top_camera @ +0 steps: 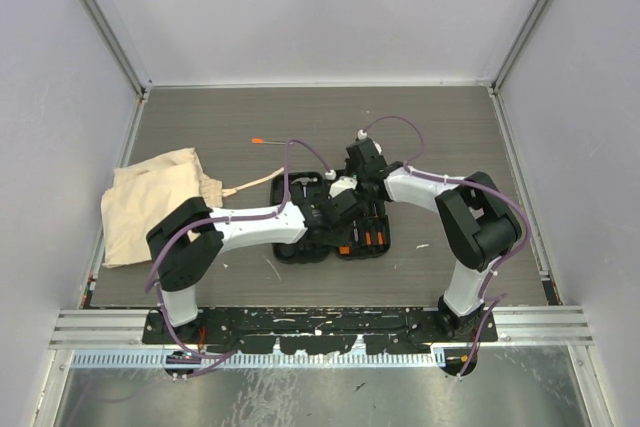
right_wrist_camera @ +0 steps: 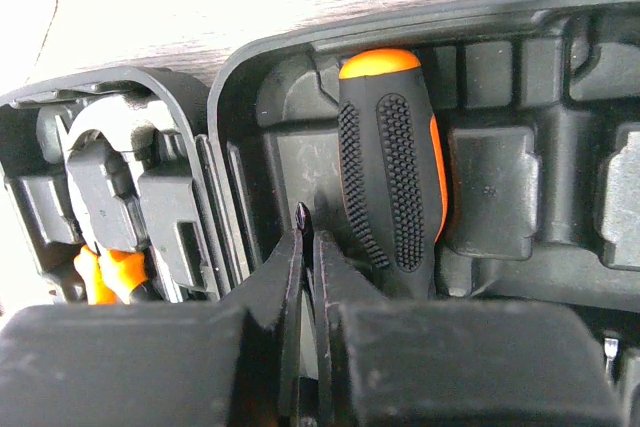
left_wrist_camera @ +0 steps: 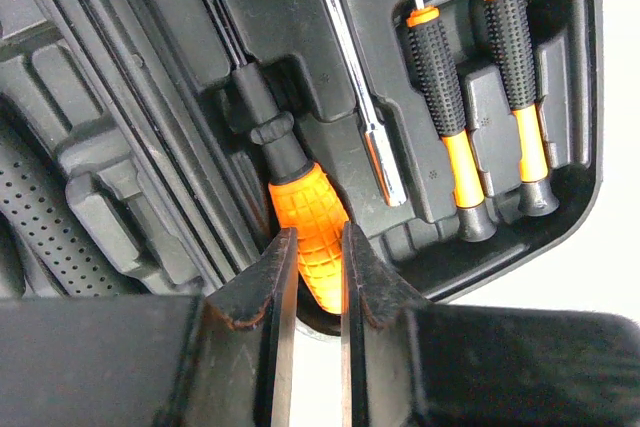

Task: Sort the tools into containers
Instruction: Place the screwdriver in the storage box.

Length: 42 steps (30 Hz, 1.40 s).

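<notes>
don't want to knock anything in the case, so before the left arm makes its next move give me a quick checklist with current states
1. Left gripper clamps the orange-handled, black-shafted screwdriver: ok, a finger on each side of the handle.
2. That screwdriver fully seated in its slot of the black moulded plastic tool case: cannot tell, the handle's end is hidden.
3. Right gripper on that screwdriver's black shaft: ok, shut near its tip, beside the chunky black-and-orange screwdriver.
4. Two slim black-and-orange drivers in their slots: ok.
5. Every tool put away: not ok, the thin orange-tipped driver lies on the grey table beyond the case.
</notes>
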{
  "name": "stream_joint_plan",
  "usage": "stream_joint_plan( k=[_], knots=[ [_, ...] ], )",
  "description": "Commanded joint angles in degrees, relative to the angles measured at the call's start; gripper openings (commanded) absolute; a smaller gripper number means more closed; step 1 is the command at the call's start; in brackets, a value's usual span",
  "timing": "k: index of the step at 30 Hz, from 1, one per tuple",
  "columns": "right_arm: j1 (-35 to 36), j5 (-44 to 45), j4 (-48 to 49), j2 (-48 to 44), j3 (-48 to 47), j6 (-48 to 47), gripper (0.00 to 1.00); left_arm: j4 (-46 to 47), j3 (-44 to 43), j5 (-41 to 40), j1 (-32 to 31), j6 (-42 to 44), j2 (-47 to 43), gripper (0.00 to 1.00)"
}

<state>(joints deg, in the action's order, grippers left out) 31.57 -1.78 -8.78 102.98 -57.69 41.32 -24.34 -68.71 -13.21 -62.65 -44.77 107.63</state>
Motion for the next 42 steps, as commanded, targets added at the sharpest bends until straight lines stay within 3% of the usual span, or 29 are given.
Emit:
stream_joint_plan(
  k=[1, 11, 22, 34, 38, 42],
  knots=[
    [1.0, 4.2, -17.3, 4.0, 3.9, -1.6, 0.01, -13.2, 15.6, 9.1, -1.3, 0.4, 16.9, 0.00],
    [-0.4, 2.6, -19.8, -3.4, 1.4, -3.2, 0.01, -16.8, 11.0, 4.2, -2.2, 3.2, 2.7, 0.00],
    [-0.4, 0.3, -21.4, -9.0, -2.4, -3.1, 0.01, -20.9, 6.4, 1.3, -2.2, 4.9, -0.4, 0.00],
    [-2.1, -3.7, -19.1, -17.0, -3.5, -0.9, 0.23, -20.7, 5.5, -0.4, -2.2, 5.4, -3.6, 0.01],
    [-3.0, -2.6, -19.0, -19.3, -2.6, -0.7, 0.25, -20.8, 4.0, -1.0, -2.2, 6.1, -4.8, 0.08],
    [-3.5, 0.0, -18.1, -22.0, -0.3, -1.1, 0.26, -19.6, 2.5, -1.9, -2.2, 7.2, -7.9, 0.24]
  ],
)
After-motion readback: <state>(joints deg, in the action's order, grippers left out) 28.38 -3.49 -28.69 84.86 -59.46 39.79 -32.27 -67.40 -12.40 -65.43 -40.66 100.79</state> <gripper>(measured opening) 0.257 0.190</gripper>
